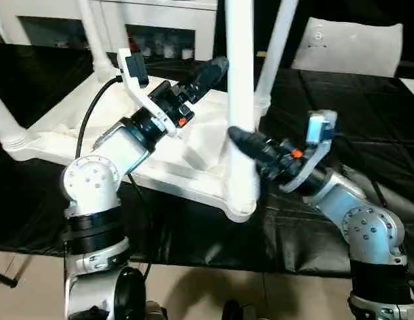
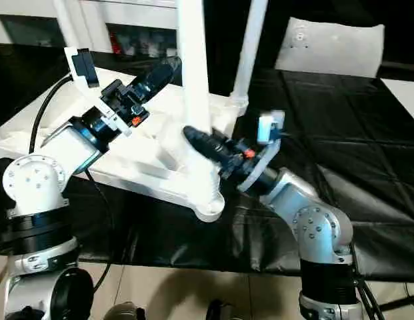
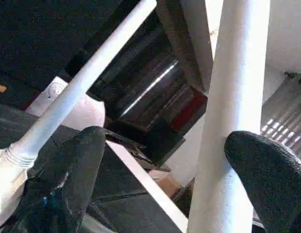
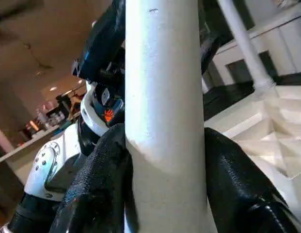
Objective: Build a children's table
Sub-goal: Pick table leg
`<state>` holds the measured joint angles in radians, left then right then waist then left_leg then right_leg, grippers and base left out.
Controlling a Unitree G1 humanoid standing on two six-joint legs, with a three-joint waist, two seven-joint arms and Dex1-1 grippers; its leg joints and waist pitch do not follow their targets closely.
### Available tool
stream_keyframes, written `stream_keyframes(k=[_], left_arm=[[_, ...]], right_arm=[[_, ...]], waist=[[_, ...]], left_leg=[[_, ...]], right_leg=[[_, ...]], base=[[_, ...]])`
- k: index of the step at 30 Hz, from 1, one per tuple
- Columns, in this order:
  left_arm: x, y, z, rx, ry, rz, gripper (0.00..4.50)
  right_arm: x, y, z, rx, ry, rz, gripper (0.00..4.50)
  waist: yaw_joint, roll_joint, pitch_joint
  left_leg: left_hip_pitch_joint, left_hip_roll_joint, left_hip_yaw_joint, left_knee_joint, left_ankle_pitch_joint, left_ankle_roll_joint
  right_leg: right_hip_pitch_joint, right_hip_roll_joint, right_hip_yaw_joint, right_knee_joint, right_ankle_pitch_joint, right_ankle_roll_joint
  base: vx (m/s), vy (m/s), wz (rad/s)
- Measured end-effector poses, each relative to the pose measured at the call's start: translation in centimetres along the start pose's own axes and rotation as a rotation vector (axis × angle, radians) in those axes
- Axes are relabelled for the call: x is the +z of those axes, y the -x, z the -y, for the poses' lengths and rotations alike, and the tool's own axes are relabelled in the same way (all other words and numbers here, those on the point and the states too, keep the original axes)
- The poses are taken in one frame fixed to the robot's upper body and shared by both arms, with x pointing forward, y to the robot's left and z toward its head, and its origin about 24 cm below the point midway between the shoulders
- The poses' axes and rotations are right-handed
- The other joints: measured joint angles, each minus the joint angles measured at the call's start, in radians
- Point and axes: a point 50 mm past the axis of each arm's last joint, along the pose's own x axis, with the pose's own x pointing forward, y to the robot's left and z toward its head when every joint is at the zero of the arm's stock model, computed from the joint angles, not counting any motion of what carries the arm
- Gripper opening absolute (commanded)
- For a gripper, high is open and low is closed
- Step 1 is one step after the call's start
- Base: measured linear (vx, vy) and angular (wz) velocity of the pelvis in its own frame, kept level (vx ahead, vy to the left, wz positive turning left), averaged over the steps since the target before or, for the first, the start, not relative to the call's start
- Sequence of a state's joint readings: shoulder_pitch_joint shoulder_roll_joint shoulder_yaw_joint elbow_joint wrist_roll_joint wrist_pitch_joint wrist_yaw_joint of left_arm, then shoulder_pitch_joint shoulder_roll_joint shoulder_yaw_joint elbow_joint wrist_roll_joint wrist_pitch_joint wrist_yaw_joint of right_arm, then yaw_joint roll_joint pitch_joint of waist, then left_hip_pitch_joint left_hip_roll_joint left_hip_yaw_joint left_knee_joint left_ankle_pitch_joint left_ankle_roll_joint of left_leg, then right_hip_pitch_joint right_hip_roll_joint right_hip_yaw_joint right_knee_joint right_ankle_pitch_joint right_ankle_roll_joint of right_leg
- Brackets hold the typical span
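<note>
Children's table [image 1: 193, 143] lies upside down on the black mat [image 1: 327, 220], legs up. Left gripper [image 1: 208, 72], fingers spread wide, hangs by the near leg [image 1: 239, 87] without gripping. To the right, the right gripper [image 1: 241, 143] clamps that leg low. A hard sideways pull could tilt or unseat the leg from its corner socket [image 1: 239, 203].
</note>
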<state>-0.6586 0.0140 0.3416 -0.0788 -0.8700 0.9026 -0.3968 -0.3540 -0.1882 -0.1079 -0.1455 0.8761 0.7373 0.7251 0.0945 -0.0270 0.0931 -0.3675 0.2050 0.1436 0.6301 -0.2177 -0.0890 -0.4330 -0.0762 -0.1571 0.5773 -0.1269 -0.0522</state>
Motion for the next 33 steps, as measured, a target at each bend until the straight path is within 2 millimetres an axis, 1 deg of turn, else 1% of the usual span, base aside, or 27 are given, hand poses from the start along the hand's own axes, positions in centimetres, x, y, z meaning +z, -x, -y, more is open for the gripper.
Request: stream_keyframes(k=[3, 4, 5, 7, 14, 15, 19, 20, 24, 25, 26, 27, 28, 30, 33], left_arm=[[-0.3, 0.3, 0.2, -0.014, -0.023, -0.026, 4.04], [-0.4, 0.2, 0.3, -0.018, -0.026, -0.031, 4.04], [-0.5, 0.2, 0.4, -0.023, -0.026, -0.034, 3.92], [-0.6, 0.2, 0.5, -0.033, -0.031, -0.041, 3.84], [-1.6, 0.9, 1.1, -0.098, -0.078, -0.108, 3.84], [-1.7, 1.1, 1.2, -0.108, -0.082, -0.120, 4.11], [-1.9, 1.3, 1.3, -0.110, -0.103, -0.147, 4.24], [-1.9, 1.2, 1.3, -0.104, -0.121, -0.149, 4.37], [-2.0, 0.7, 1.0, -0.044, -0.217, -0.138, 4.50], [-2.0, 0.7, 0.9, -0.033, -0.229, -0.131, 4.21], [-1.9, 0.6, 0.9, -0.018, -0.245, -0.124, 4.04], [-1.8, 0.5, 0.7, 0.010, -0.278, -0.110, 4.04], [-1.7, 0.4, 0.6, 0.047, -0.324, -0.099, 3.92], [-1.8, 0.2, 0.5, 0.100, -0.437, -0.074, 3.92], [-2.5, 0.2, 0.8, 0.130, -0.518, -0.032, 3.92]], right_arm=[[0.0, 0.2, 0.1, -0.012, 0.008, -0.012, 1.84], [0.0, 0.3, 0.2, -0.015, 0.010, -0.014, 1.84], [0.0, 0.3, 0.2, -0.017, 0.011, -0.016, 1.84], [0.0, 0.3, 0.2, -0.023, 0.016, -0.019, 1.84], [-0.8, 0.0, 0.3, -0.046, 0.049, -0.092, 1.84], [-0.9, 0.0, 0.4, -0.058, 0.070, -0.116, 1.84], [-1.2, -0.1, 0.5, -0.073, 0.121, -0.155, 1.84], [-1.3, -0.2, 0.5, -0.070, 0.127, -0.162, 1.84], [-1.9, -0.8, 0.4, -0.095, 0.207, -0.203, 1.84], [-2.0, -0.9, 0.5, -0.102, 0.222, -0.208, 1.84], [-2.1, -1.0, 0.5, -0.113, 0.242, -0.213, 1.84], [-2.2, -1.1, 0.6, -0.132, 0.277, -0.217, 1.84], [-2.4, -1.2, 0.7, -0.155, 0.313, -0.219, 1.84], [-3.0, -1.7, 0.6, -0.183, 0.362, -0.211, 1.84], [-3.8, -2.2, 0.3, -0.198, 0.370, -0.178, 1.84]], waist=[[0.001, 0.000, 0.000], [0.000, 0.000, 0.000], [0.000, 0.000, 0.000], [-0.001, 0.000, 0.000], [-0.003, 0.000, 0.000], [-0.003, 0.000, 0.000], [-0.004, 0.000, 0.000], [-0.005, 0.000, 0.000], [-0.005, 0.000, 0.000], [-0.006, 0.000, 0.000], [-0.006, 0.000, 0.000], [-0.006, 0.000, 0.000], [-0.006, 0.000, 0.000], [-0.007, 0.000, 0.000], [-0.007, 0.000, 0.000]], left_leg=[[0.001, 0.000, 0.000, -0.003, 0.000, 0.000], [0.001, 0.000, 0.000, -0.003, 0.000, -0.001], [0.001, 0.000, 0.000, -0.003, 0.000, -0.001], [0.001, 0.000, 0.000, -0.004, 0.000, -0.001], [0.001, 0.000, 0.000, -0.004, 0.001, -0.002], [0.001, 0.000, 0.000, -0.004, 0.001, -0.003], [0.002, 0.001, 0.000, -0.004, 0.002, -0.004], [0.002, 0.001, 0.001, -0.004, 0.002, -0.004], [0.001, 0.001, 0.000, -0.004, 0.002, -0.006], [0.001, 0.001, 0.001, -0.004, 0.002, -0.006], [0.002, 0.001, 0.001, -0.004, 0.002, -0.006], [0.002, 0.001, 0.000, -0.004, 0.002, -0.007], [0.002, 0.001, 0.000, -0.004, 0.002, -0.007], [0.002, 0.001, 0.000, -0.004, 0.002, -0.007], [0.001, 0.001, 0.000, -0.005, 0.002, -0.007]], right_leg=[[0.000, 0.000, 0.000, 0.000, 0.001, -0.001], [0.000, 0.000, 0.000, 0.000, 0.001, -0.001], [0.000, 0.000, 0.000, 0.000, 0.001, -0.001], [0.000, 0.000, 0.000, 0.000, 0.001, -0.001], [0.000, 0.000, 0.000, 0.000, 0.001, -0.001], [0.000, 0.000, 0.000, 0.000, 0.001, -0.001], [0.000, 0.001, 0.000, 0.000, 0.001, -0.001], [0.000, 0.001, 0.000, 0.000, 0.001, -0.001], [0.001, 0.001, 0.000, -0.001, 0.001, 0.000], [0.001, 0.001, 0.000, -0.001, 0.001, 0.000], [0.001, 0.001, 0.000, -0.001, 0.001, 0.000], [0.001, 0.001, -0.001, -0.001, 0.001, 0.000], [0.001, 0.001, -0.001, -0.001, 0.001, 0.000], [0.001, 0.001, -0.001, -0.001, 0.001, 0.000], [0.001, 0.001, -0.001, -0.002, 0.001, 0.000]], base=[[0.000, 0.000, 0.00], [0.000, 0.000, 0.00], [0.000, 0.000, 0.00], [0.000, 0.000, 0.00], [0.000, 0.000, 0.00], [0.000, 0.000, 0.00], [0.000, 0.000, 0.00], [0.000, 0.000, 0.00], [0.000, 0.000, 0.00], [0.000, 0.000, 0.00], [0.000, 0.000, 0.00], [0.000, 0.000, 0.00], [0.000, 0.000, 0.00], [0.000, 0.000, 0.00], [0.000, 0.000, 0.00]])
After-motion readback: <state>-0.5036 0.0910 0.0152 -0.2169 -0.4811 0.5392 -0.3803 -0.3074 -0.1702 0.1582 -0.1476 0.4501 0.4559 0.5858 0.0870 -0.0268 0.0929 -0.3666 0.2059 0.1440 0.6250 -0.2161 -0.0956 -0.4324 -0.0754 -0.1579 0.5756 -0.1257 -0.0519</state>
